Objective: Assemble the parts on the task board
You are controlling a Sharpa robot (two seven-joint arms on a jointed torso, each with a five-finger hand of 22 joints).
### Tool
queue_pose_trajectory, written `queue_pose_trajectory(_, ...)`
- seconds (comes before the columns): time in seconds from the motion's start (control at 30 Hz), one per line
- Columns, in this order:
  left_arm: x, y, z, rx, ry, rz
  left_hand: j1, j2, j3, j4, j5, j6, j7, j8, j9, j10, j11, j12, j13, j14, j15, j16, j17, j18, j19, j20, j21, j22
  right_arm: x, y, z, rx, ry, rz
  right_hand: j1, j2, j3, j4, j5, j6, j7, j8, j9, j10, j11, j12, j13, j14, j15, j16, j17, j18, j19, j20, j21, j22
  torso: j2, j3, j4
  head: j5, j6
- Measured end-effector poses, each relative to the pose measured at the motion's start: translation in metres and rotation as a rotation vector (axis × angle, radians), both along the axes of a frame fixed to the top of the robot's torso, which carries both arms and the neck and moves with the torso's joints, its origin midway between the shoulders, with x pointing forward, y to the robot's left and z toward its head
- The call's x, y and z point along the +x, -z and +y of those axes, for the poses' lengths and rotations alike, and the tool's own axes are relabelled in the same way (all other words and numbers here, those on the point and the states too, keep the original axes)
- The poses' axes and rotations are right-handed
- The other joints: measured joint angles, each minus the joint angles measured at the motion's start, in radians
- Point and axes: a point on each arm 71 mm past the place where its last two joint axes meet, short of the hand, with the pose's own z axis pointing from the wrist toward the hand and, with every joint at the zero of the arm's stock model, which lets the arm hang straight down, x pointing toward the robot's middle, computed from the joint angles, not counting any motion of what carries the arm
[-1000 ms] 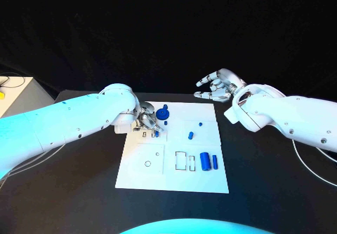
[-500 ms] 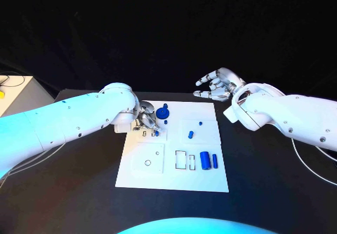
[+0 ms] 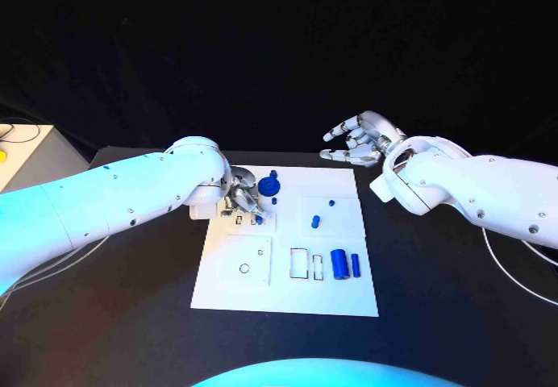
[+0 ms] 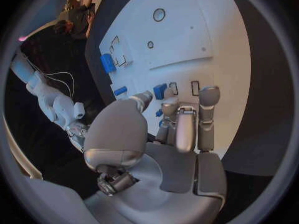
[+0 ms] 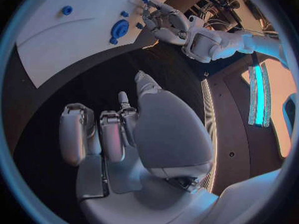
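Your left hand [image 3: 242,199] is down at the far left corner of the white board [image 3: 256,290], fingers curled on a small blue piece [image 4: 160,90] by the slots. Your right hand [image 3: 363,141] hovers off the board's far edge, curled and empty. Two blue cylinders [image 3: 339,264] lie loose, so you look early in the job.

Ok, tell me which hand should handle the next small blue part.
Left. The left hand is already over the white task board among its blue parts; the right hand hovers empty beyond the board's far edge.
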Motion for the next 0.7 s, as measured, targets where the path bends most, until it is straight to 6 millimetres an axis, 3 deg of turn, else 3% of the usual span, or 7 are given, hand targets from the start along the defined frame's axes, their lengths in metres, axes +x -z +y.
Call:
queue_pose_trajectory(0.3,-0.0004,0.0006,0.0000,-0.005,-0.001,0.008,0.073,0.009,0.072,-0.015,0.000,-0.006,-0.006,0.000,0.011,-0.012,-0.004,-0.006,-0.010,0.000,0.000,0.000,0.000,0.000,-0.007,0.000,0.000,0.000,0.0001,0.0002,0.0001,-0.001,-0.001,0.002,0.000,0.000,0.000,0.000,0.000,0.000,0.000,0.000,0.000,0.000,0.000,0.000,0.000,0.000,0.000,0.000,0.000,0.000,0.000,0.000,0.000,0.000,0.000,0.0004,-0.0001,0.000,-0.001)
queue_pose_trajectory(0.5,-0.0006,0.0006,0.0005,-0.013,-0.005,0.016,0.120,-0.015,0.203,-0.048,-0.004,-0.018,-0.003,0.003,0.016,-0.015,-0.007,-0.015,-0.020,0.000,0.000,0.000,0.000,0.000,-0.011,-0.004,0.005,0.002,0.0002,0.0003,0.0002,-0.001,-0.001,0.003,0.000,0.000,0.000,0.000,0.000,0.000,0.000,0.000,0.000,0.000,0.000,0.000,0.001,0.000,0.000,0.000,0.000,0.000,0.000,0.000,0.000,0.000,0.000,0.0004,0.0000,-0.001,-0.003)
queue_pose_trajectory(0.63,-0.0012,0.0011,0.0013,-0.022,-0.009,0.024,0.131,-0.027,0.242,-0.023,-0.007,-0.021,-0.001,0.019,0.018,-0.017,-0.006,-0.015,-0.024,0.004,-0.004,0.000,0.000,0.000,-0.013,-0.006,0.010,0.005,0.0003,0.0004,0.0004,-0.002,-0.002,0.004,0.000,0.000,0.000,0.000,0.000,0.000,0.000,0.000,0.000,0.000,0.000,0.000,0.001,0.000,0.000,0.000,0.000,0.000,0.000,0.000,0.000,0.000,0.000,0.0004,0.0000,-0.001,-0.003)
queue_pose_trajectory(0.7,-0.0016,0.0015,0.0020,-0.028,-0.012,0.028,0.121,-0.036,0.281,-0.041,-0.007,-0.027,-0.002,0.025,0.018,-0.017,-0.006,-0.015,-0.024,0.004,-0.004,0.000,0.000,0.000,-0.014,-0.007,0.015,0.008,0.0004,0.0007,0.0006,-0.002,-0.003,0.004,0.000,0.000,0.000,0.000,0.000,0.000,0.000,0.000,0.000,0.000,0.000,0.000,0.001,0.000,0.000,0.000,0.000,0.000,0.000,0.000,0.000,0.000,0.000,0.0003,0.0000,-0.001,-0.003)
